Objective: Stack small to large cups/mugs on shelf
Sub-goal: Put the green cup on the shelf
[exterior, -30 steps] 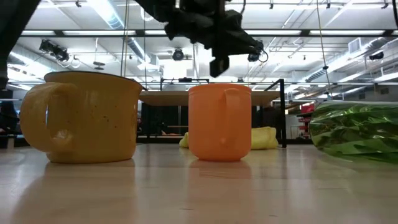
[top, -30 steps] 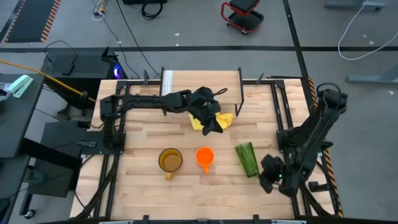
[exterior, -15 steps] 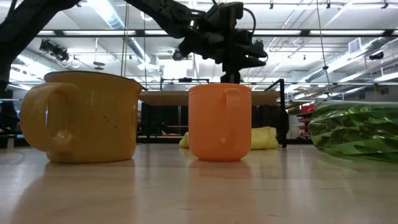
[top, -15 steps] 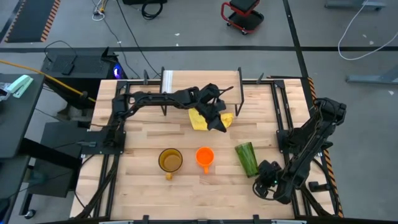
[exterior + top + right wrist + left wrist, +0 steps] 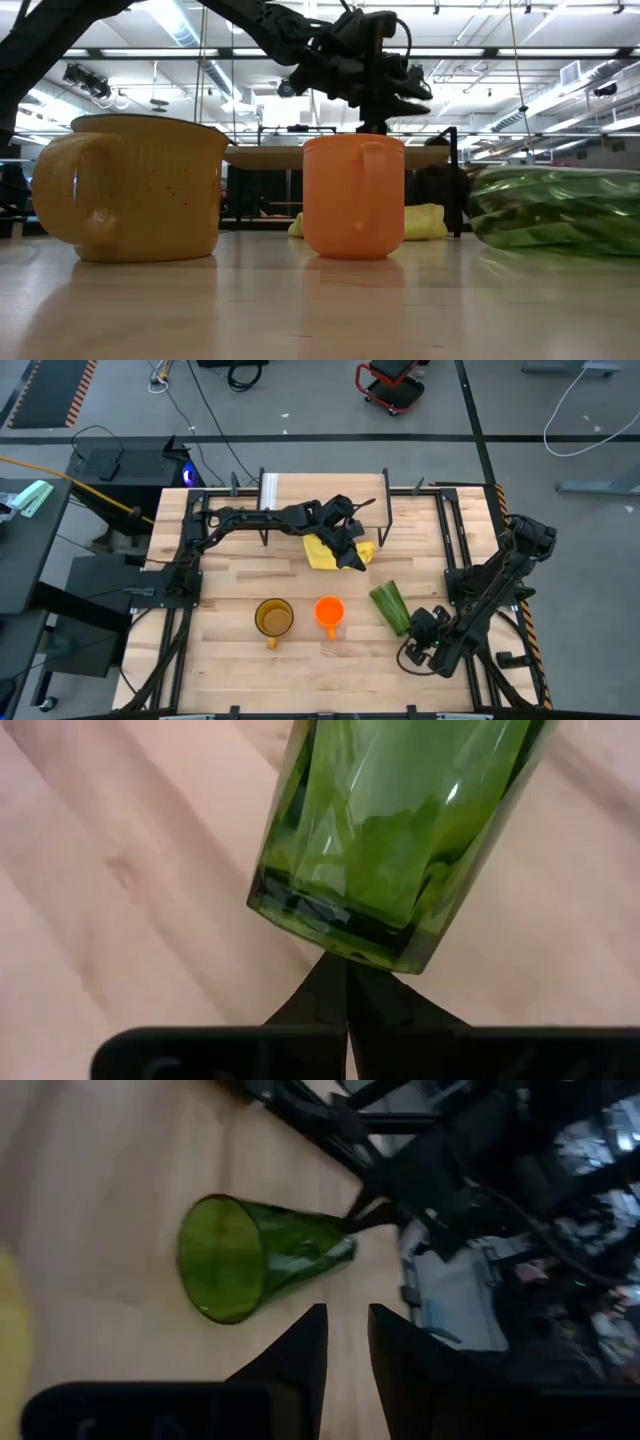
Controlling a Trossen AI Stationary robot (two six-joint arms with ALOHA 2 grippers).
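The green tumbler (image 5: 391, 609) lies on its side on the tabletop, mouth toward the shelf, base toward my right gripper (image 5: 412, 633). That gripper is shut and low at the tumbler's base (image 5: 335, 932). The orange mug (image 5: 329, 612) and the wider amber mug (image 5: 274, 618) stand upright to the tumbler's left. My left gripper (image 5: 352, 558) hovers above the yellow cloth (image 5: 322, 553), fingers slightly open, holding nothing. The shelf (image 5: 325, 488) stands at the far edge, partly under the left arm. My right gripper touches the tumbler's base (image 5: 340, 945) with the tips of its shut fingers (image 5: 345, 982), coming steeply down from the table's near right. The tumbler lies on its side on the wood, not lifted.
The yellow cloth sits in front of the shelf (image 5: 330, 155), behind the orange mug (image 5: 355, 195). Bare wood lies along the near edge in front of the mugs. Black frame rails (image 5: 455, 550) run along both table sides.
My right gripper has moved left along the near right of the table to the tumbler's base. The tumbler has slid left and turned, its mouth swinging toward the far left. My left gripper has shifted a little right over the cloth and come down.
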